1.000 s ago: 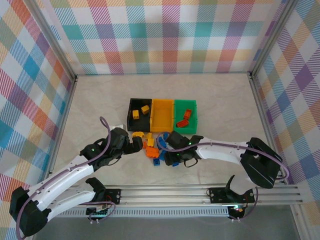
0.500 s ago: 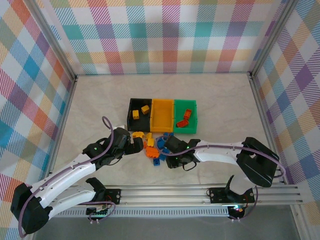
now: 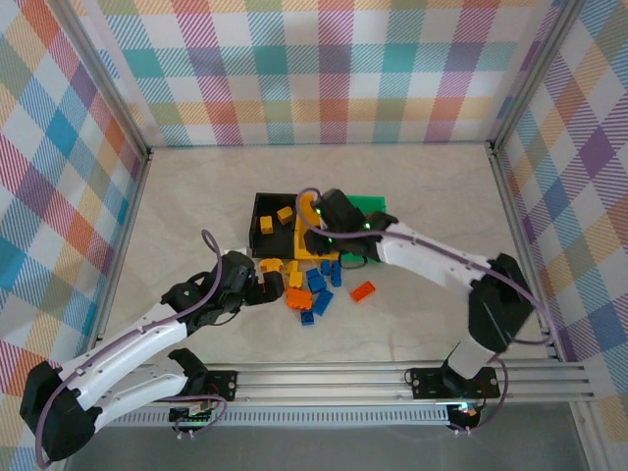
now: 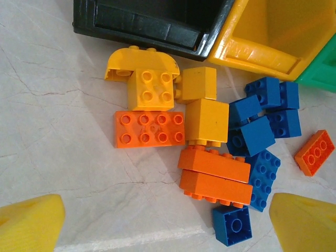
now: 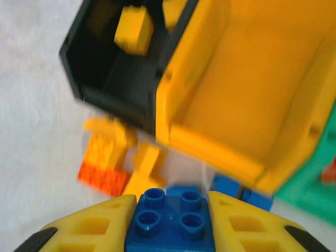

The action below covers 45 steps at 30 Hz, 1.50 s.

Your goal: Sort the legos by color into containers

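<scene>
Seen from above, the left arm lies low over the surface, reaching in from the near-left corner with its elbow out. The left claw (image 3: pixel 263 287) sits at the left edge of the pile of bricks (image 3: pixel 309 289). That pile lies just in front of three joined bins. The right arm stretches forward and hooks back to the left, holding the right claw (image 3: pixel 316 228) above the yellow bin (image 3: pixel 312 250). That bin stands between the black bin (image 3: pixel 277 235) and the green bin (image 3: pixel 371 204). One orange brick (image 3: pixel 362 290) lies apart, to the right of the pile.

The left wrist camera shows its two yellow fingertips (image 4: pixel 31 223) wide apart with nothing between them. They point at yellow, orange and blue pieces lying tight together.

In the right wrist view, the claw is clamped on a blue brick (image 5: pixel 170 220), studs up, with a finger against each flat side. The yellow bin's open mouth is just ahead.

These pieces look light, rigid and smooth-walled. A squeeze across two opposite flat sides should hold best, since studs or corners would likely let a piece twist. The yellow bin looks empty, so the blue brick probably belongs there.
</scene>
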Tool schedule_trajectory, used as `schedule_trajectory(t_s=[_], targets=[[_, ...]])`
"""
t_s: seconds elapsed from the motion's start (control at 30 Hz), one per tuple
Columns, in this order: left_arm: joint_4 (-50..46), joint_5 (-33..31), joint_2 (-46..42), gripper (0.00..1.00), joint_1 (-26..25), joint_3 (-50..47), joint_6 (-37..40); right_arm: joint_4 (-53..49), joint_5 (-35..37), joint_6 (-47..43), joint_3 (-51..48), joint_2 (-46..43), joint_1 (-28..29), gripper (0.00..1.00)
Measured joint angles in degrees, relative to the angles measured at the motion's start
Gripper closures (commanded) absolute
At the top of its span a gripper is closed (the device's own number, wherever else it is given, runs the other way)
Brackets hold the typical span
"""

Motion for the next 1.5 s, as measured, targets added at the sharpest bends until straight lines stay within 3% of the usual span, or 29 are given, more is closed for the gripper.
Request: schedule_trajectory(t_s=[0.2,0.37,0.47,0.6,0.9,1.2,1.5], targets=[[-0.07,1.7,3.45,0.13,-0.24,0.0,-0.31,-0.96,0.46,-1.77,10.93,14.97,-4.98,0.65],[1.84,3.06,5.25,0.13,-3.26,-1.05,-0.2,-2.99,0.5,-2.19,17.64,21.64,-6.73,0.4],[2.84,2.73,5.35,0.13,-6.12,-1.27,-0.09,-3.82,0.46,-2.64,19.74,21.7,-6.73,0.3],[4.2,1.66,7.34,0.14,-10.62,-1.27,0.02,-2.56,-0.11,-2.32,17.51,18.38,-6.73,0.25],[10.16,-0.11,21.46,0.17,-22.18,-0.55,0.24,1.86,-1.66,-0.61,-0.87,-0.42,-6.73,0.23],[15.52,-3.39,31.04,0.25,-22.69,1.79,1.57,3.26,-1.73,-0.17,-8.7,-7.56,-6.73,0.22],[17.68,-6.1,34.6,0.48,-22.69,3.52,3.19,5.07,-1.66,-0.17,-10.99,-10.97,-6.73,0.22]])
